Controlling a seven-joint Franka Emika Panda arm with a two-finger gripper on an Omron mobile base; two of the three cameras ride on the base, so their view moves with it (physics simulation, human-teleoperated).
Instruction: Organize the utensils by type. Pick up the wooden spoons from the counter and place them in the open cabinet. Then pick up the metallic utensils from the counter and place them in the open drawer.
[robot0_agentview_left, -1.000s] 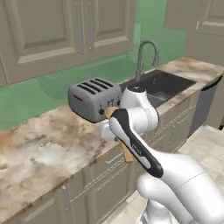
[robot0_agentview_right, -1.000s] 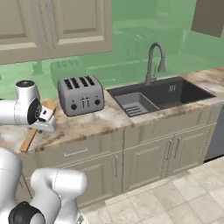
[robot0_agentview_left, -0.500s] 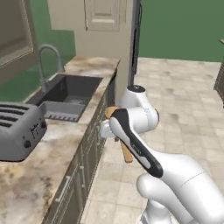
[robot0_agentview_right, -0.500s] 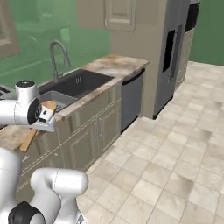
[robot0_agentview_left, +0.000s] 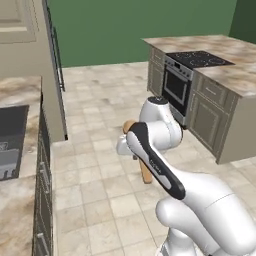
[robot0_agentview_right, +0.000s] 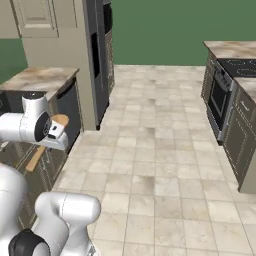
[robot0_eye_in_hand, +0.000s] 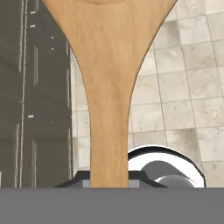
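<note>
Our base has swung round: the toaster is gone from both base views, and tiled floor with a black oven front now lies ahead. Our tool stays clamped on the large orange-tan wooden spoon, carried beside the marbled counter. We judge we are heading for the open cabinet.
</note>
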